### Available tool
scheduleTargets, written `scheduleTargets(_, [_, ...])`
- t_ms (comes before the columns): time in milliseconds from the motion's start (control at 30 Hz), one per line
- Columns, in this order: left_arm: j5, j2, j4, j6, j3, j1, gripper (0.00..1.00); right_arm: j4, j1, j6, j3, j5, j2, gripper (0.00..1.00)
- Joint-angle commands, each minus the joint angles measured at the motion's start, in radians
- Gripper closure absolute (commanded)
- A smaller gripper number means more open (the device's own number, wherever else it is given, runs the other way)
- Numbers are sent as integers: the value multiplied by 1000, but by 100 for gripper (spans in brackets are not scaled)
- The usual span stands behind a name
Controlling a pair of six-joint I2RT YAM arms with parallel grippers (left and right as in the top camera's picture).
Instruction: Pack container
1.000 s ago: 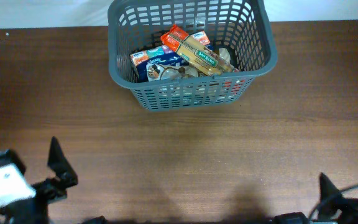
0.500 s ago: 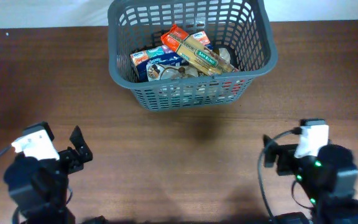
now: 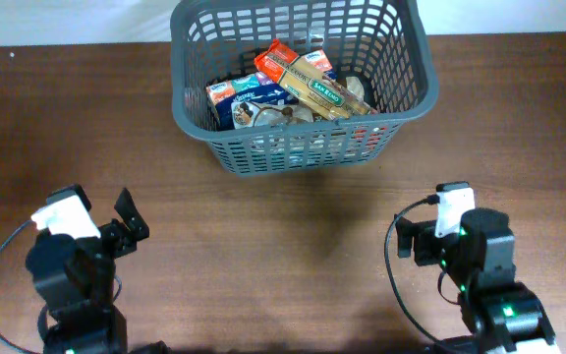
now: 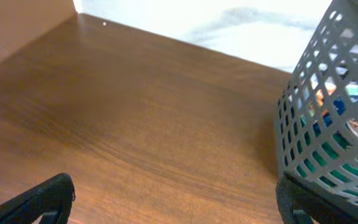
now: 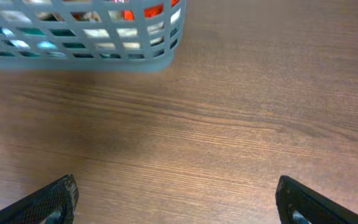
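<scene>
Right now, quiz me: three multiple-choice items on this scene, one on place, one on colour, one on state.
1. The basket stands: A at the far centre of the table; B at the near left corner; C at the right edge.
2. Basket colour: A white; B dark grey; C red.
3. The left hand and right hand are: A both shut; B one holding a packet; C both open, empty.
Answers: 1 A, it sits top middle in the overhead view. 2 B, its lattice walls are grey. 3 C, each wrist view shows jaws wide apart with bare table between.
</scene>
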Motion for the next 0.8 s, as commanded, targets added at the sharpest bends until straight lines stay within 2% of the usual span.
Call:
scheduleTargets(0, [-3, 61, 26, -29, -21, 4, 1, 49, -1, -70, -2, 5, 82, 1])
scheduleTargets(200, [-3, 72, 28, -32, -21, 4, 1, 53, -1, -70, -2, -2, 146, 1])
scheduleTargets(767, [-3, 73, 26, -32, -21, 4, 1, 53, -1, -70, -2, -2, 150, 1])
